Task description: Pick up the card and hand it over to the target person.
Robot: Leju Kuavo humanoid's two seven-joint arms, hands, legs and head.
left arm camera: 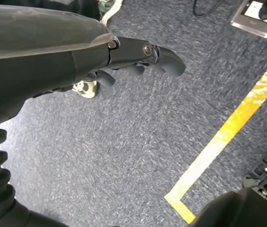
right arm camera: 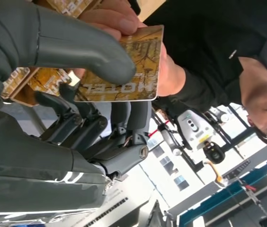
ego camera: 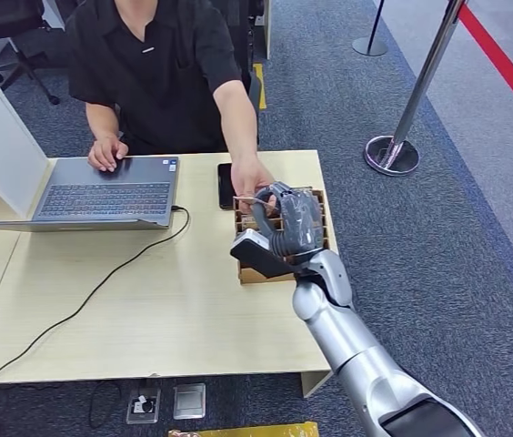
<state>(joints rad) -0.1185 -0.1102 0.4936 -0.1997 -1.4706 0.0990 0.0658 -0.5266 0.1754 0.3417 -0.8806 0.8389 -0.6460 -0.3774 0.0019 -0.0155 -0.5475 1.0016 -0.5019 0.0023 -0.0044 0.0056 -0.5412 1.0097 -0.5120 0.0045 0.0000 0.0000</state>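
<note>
Card: gold card [right arm camera: 125, 71], right of centre in the head view, above the cardboard tray [ego camera: 254, 271].
Grip: right hand [ego camera: 285, 228] pinches it; person's hand [ego camera: 250, 175] apparently touches its far edge.
Left hand: left hand [left arm camera: 125, 59] hangs empty, fingers loosely extended.
Surface: wooden table [ego camera: 157, 300], laptop [ego camera: 106, 191] upper left.

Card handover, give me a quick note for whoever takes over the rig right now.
Right hand: holds the card, thumb pressed on its face, above the cardboard box at the table's edge.
Left hand: holds nothing, hangs over the carpet.
The person's hand has reached across and its fingers are on the card's far end.
Done: card picked up and offered.
Left: let go once the person has it, then draw the arm back.
</note>
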